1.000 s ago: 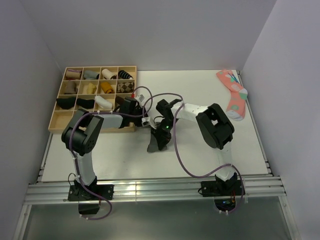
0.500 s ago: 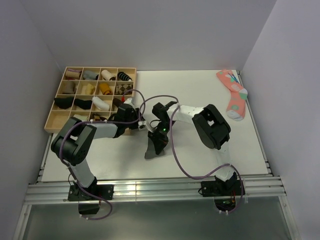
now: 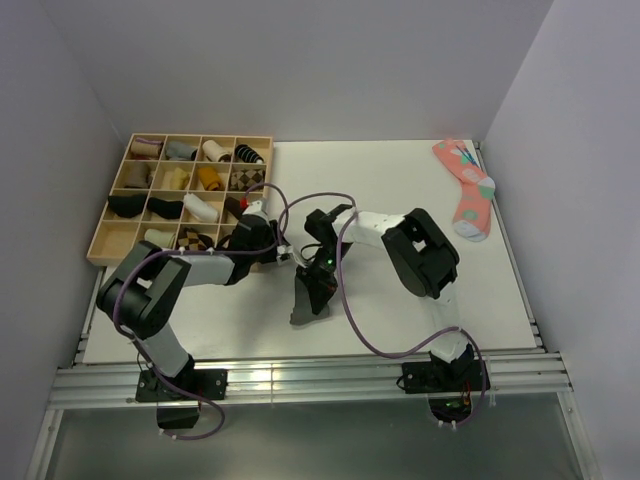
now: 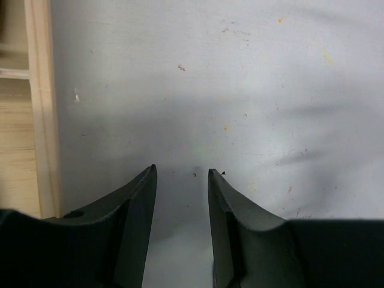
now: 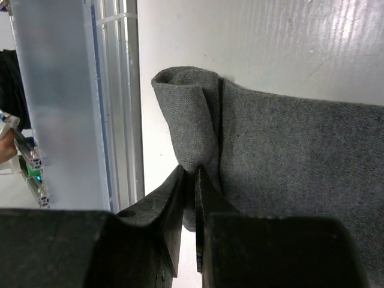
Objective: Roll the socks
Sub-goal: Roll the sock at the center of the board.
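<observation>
Pale grey walls close in a white tabletop (image 3: 400, 180), with silver aluminium rails (image 3: 300, 380) running along its near edge. A light wooden tray divided into square compartments (image 3: 200, 136) sits at the far left corner, and most compartments hold rolled socks in cream, tan, black and checked knit (image 3: 210, 177). A salmon-pink sock with coloured dots and a grey toe (image 3: 466, 190) lies flat at the far right corner, well apart from both arms.

The charcoal-grey knit socks (image 3: 305, 305) are near the middle of the tabletop, toward the near edge, close to the tray's near right corner. The right gripper (image 3: 320, 275) is clenched on them. In the right wrist view its black fingers (image 5: 191, 171) pinch a fold of the grey fabric (image 5: 288, 162). One end is curled over into a loose roll on the side facing the rails (image 5: 117, 108), and the rest spreads wide against the white surface.

The left gripper (image 3: 288, 252) reaches in from the tray side, just beside the right one. In its wrist view the jaws (image 4: 180, 171) stand apart with only bare tabletop (image 4: 240, 90) between them, so it is released and grasps nothing. The tray's wooden wall (image 4: 42, 108) runs along the left of that view.
</observation>
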Controlling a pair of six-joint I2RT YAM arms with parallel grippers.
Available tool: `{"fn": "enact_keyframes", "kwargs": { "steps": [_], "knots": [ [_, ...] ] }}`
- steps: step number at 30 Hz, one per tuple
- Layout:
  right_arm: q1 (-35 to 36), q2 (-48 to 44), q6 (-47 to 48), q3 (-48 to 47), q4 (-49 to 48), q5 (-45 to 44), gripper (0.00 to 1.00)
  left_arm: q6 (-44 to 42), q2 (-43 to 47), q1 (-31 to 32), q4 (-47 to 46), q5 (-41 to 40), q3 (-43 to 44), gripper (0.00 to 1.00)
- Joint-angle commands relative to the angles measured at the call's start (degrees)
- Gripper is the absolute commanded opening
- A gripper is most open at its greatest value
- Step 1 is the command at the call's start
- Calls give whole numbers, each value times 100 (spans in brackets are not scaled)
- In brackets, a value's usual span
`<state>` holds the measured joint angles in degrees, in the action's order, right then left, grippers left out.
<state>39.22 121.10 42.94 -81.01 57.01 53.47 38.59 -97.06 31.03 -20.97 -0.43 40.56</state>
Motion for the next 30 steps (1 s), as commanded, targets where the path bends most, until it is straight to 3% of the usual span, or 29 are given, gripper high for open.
{"fn": "enact_keyframes", "kwargs": {
  "steps": [1, 17, 22, 30],
  "knots": [
    [-890, 511, -1630, 112, -190, -1084, 15, -220, 776, 413, -205, 1027, -285, 45],
    [-1136, 520, -1762, 349, -366, -1155, 15, -317, 732, 431, -1480, 1545, -847, 45],
    [-1066, 467, -1771, 297, -340, -1207, 14, -369, 1162, 492, -1804, 1721, -1259, 43],
    [-741, 160, -1763, 191, -401, -1286, 14, -607, 1778, 1431, -2103, 1475, -1743, 42]
  ]
}}
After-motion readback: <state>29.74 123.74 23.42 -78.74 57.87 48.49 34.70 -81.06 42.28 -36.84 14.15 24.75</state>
